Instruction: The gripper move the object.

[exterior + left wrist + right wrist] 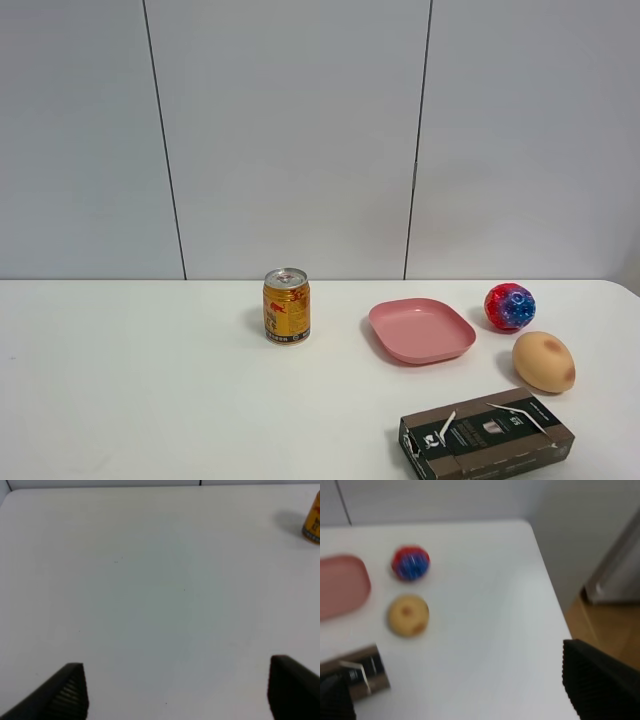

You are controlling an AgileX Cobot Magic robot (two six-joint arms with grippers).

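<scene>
Here, nearest to farthest, we are noting each thing in turn.

Left claw (175, 692): we are seeing its two black fingers spread wide and released, gripping nothing, hovering over a bare stretch of the white table (160, 600); the can is showing only at the edge of that wrist view.

Right claw (455, 690): we are seeing it released too, one ribbed black finger (600, 685) standing well apart from the other, nothing between them, hanging over the table's right end near its edge.

Dark box (486, 436): it is lying flat at the front of the table, nearest the high camera, with white markings on its top.

Tan egg-shaped thing (544, 361): it is resting just behind the box, toward the right, apart from it.

Pink tray (421, 330): it is sitting left of the egg shape, holding nothing.

Can (286, 306): the gold can is standing upright, well apart to the left of the tray.

Ball (510, 306): the red, blue and purple ball is resting on the table just beside the tray's right rear corner and behind the egg shape; we are seeing neither claw touching it.
</scene>
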